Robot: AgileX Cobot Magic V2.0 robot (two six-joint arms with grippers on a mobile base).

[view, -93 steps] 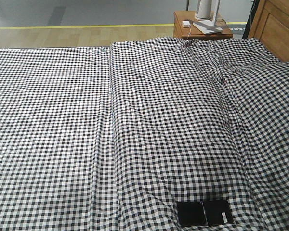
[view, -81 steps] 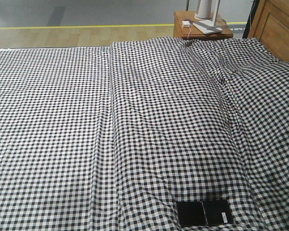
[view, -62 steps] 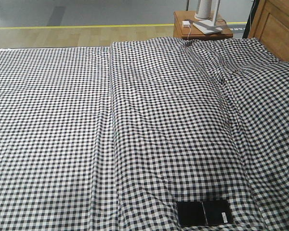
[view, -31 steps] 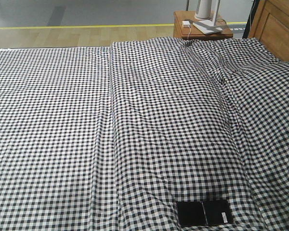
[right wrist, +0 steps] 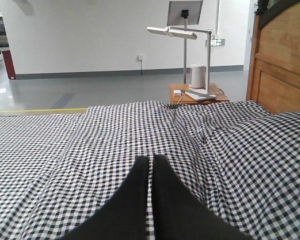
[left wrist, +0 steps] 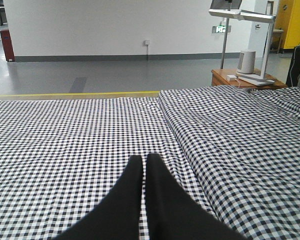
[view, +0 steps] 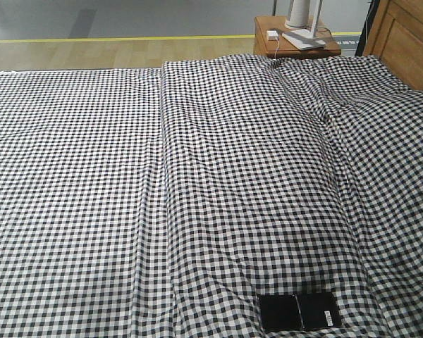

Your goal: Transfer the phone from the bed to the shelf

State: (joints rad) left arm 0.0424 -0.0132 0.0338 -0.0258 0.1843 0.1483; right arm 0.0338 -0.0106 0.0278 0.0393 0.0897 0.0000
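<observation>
The phone (view: 299,311), flat, glossy black with a middle crease and a small white sticker, lies on the bed (view: 218,183) near the front edge of the front view, right of centre. The bed's black-and-white checked sheet fills all views. My left gripper (left wrist: 144,159) is shut with nothing in it and hovers over the sheet. In its own wrist view my right gripper (right wrist: 151,160) is likewise shut and holds nothing. Neither wrist view shows the phone. The shelf is out of view.
A small orange-brown nightstand (view: 296,44) with a white lamp base and a charger stands beyond the bed's far right corner. The wooden headboard (view: 405,39) rises at the right. Grey floor with a yellow line (view: 113,39) lies behind the bed.
</observation>
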